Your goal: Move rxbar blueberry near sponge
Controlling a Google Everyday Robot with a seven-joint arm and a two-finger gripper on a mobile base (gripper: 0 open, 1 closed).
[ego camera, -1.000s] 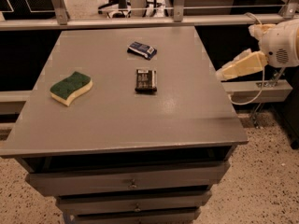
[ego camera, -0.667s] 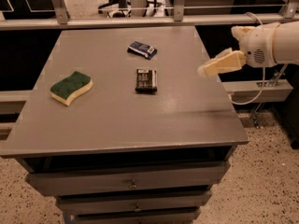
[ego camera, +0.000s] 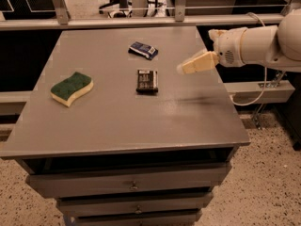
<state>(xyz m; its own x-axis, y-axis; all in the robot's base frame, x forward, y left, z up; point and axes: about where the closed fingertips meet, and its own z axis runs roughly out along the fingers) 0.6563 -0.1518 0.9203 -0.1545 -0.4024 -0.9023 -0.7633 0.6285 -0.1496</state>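
Note:
The rxbar blueberry (ego camera: 143,50), a small flat bar in a dark blue wrapper with white patches, lies on the far middle of the grey table (ego camera: 117,121). The sponge (ego camera: 71,87), green on top over pale yellow foam, lies at the left side. A black-brown wrapped bar (ego camera: 146,81) lies just in front of the blue bar. My gripper (ego camera: 184,68) comes in from the right on a white arm. It hovers above the table's right part, to the right of both bars and apart from them. It holds nothing.
The table stands on a cabinet with several drawers (ego camera: 134,186). A metal rail (ego camera: 141,20) runs along the far edge. A cable (ego camera: 254,98) hangs at the right beside the table.
My gripper has moved left from beyond the table's right edge to over the table's right part. The bars and the sponge have not moved.

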